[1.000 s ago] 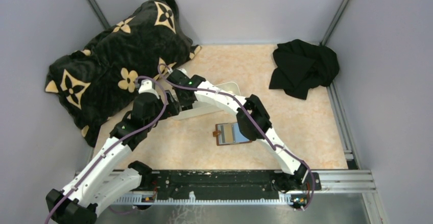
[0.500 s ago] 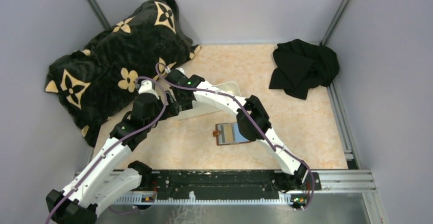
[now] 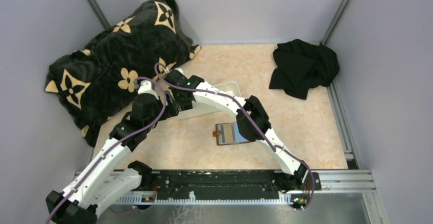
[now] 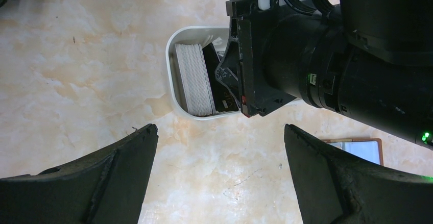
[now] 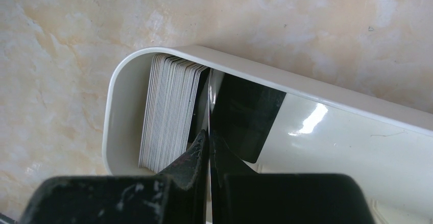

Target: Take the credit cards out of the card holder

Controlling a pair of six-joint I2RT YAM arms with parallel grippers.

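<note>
Right tool (image 5: 208,134) is pinched shut inside the white tray (image 5: 117,81), apparently nipping a dark card (image 5: 245,117) by its edge, next to a stack (image 5: 168,112) of cards already standing there. Left tool (image 4: 219,129) hovers above w/ jaws wide, empty. Holder (image 3: 231,133) lies open on the desk (image 3: 306,117) by the right elbow, so most of the job looks done, tho can't tell if cards remain inside.

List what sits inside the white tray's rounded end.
A stack of pale cards stands on edge against the end wall of the white tray, with a dark card beside it and the shut right gripper between them. What lies beneath the gripper is covered.
</note>
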